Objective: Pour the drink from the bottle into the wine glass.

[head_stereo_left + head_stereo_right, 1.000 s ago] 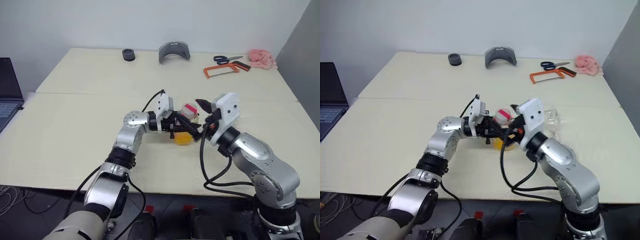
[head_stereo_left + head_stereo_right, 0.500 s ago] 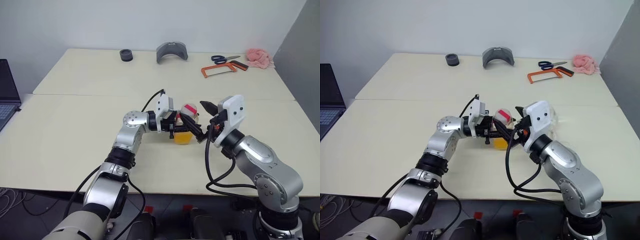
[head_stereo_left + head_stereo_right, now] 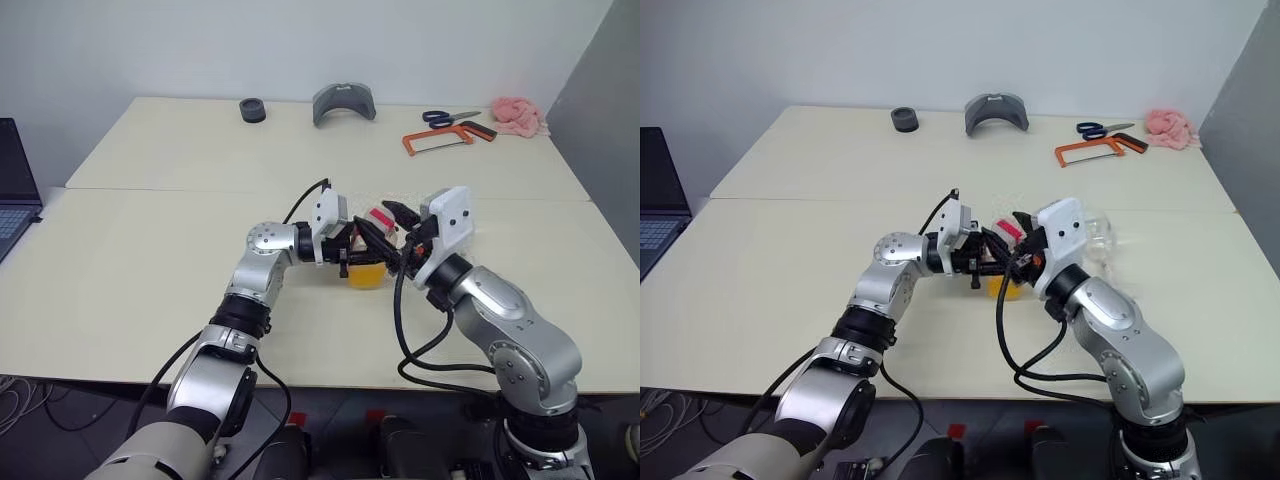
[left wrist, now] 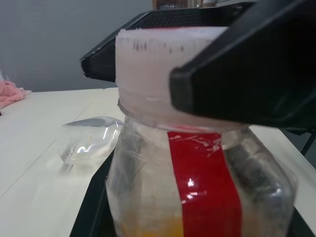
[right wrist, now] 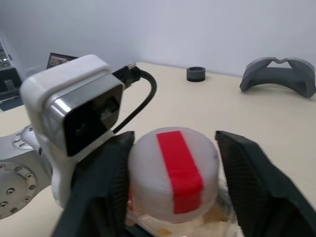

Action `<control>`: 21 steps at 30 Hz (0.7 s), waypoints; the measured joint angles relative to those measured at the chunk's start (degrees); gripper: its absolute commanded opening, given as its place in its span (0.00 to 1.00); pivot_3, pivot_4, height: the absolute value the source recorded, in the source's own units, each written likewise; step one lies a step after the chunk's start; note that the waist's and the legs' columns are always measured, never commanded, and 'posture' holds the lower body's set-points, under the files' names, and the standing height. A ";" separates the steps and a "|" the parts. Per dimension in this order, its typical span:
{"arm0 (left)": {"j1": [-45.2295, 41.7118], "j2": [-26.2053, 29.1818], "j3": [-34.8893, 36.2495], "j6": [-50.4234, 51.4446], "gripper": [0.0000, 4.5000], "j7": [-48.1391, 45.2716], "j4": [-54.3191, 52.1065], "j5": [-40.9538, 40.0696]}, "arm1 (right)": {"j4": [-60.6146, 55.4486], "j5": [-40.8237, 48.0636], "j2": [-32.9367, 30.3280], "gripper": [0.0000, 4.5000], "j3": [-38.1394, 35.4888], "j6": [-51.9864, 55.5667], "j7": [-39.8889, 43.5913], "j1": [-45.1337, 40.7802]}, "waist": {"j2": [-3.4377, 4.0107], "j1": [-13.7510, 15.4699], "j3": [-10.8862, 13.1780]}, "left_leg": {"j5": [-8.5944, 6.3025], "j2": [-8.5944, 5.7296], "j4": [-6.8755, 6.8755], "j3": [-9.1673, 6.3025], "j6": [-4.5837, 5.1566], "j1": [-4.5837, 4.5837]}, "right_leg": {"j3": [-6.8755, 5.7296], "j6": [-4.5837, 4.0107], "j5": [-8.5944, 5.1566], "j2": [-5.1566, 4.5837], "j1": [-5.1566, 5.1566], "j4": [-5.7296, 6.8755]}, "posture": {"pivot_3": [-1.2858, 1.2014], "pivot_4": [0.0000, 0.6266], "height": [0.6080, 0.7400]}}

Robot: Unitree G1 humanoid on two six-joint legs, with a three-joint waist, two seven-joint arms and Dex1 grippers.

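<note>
Bottle: small clear plastic bottle (image 3: 370,255) with red label stripe and red-and-white cap (image 5: 174,174), held upright in the air above mid-surface, orange drink (image 3: 366,276) sitting low inside.
Left gripper (image 3: 372,250): reaching in from the left, jaws clamping the bottle body.
Right gripper (image 5: 173,197): coming from the right, jaws straddling the cap, one finger seeming to touch it; grip impossible to tell.
Wine glass (image 4: 91,139): clear, lying on its side on the cream surface (image 3: 150,250), just right of the bottle.
</note>
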 measured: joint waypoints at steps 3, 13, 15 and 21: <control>0.27 0.02 0.02 0.25 0.38 0.23 -0.58 -0.03 | 0.34 -0.47 -0.88 0.43 0.33 -1.21 1.43 0.05 | 0.00 0.01 0.00 | 0.00 0.00 0.00 0.01 0.00 0.00 | 0.01 0.00 0.00 0.00 0.00 0.00 | 0.52 0.24 1.00; 1.06 1.97 -2.56 3.58 0.38 -6.03 -5.14 -0.30 | 16.69 7.48 -23.78 0.43 0.72 -9.81 39.89 -13.59 | 0.04 -0.35 0.08 | -0.01 -0.01 0.00 0.34 0.02 0.08 | -0.04 0.00 0.00 0.06 0.09 -0.03 | 0.52 0.24 1.00; 0.59 1.92 -2.79 3.92 0.38 -6.74 -5.63 -0.51 | 19.79 9.17 -25.45 0.43 0.72 -8.54 44.94 -16.79 | 0.05 -0.38 0.08 | -0.01 0.01 -0.02 0.33 0.03 0.06 | -0.04 -0.01 0.00 0.07 0.08 -0.05 | 0.52 0.24 1.00; 0.73 2.21 -3.05 5.07 0.38 -5.43 -5.38 -0.49 | 20.98 10.02 -25.61 0.74 -0.58 -7.52 46.24 -16.41 | 0.03 -0.26 0.09 | -0.01 0.08 0.01 0.25 0.03 -0.01 | -0.01 -0.01 0.00 -0.08 0.04 -0.05 | 0.52 0.24 1.00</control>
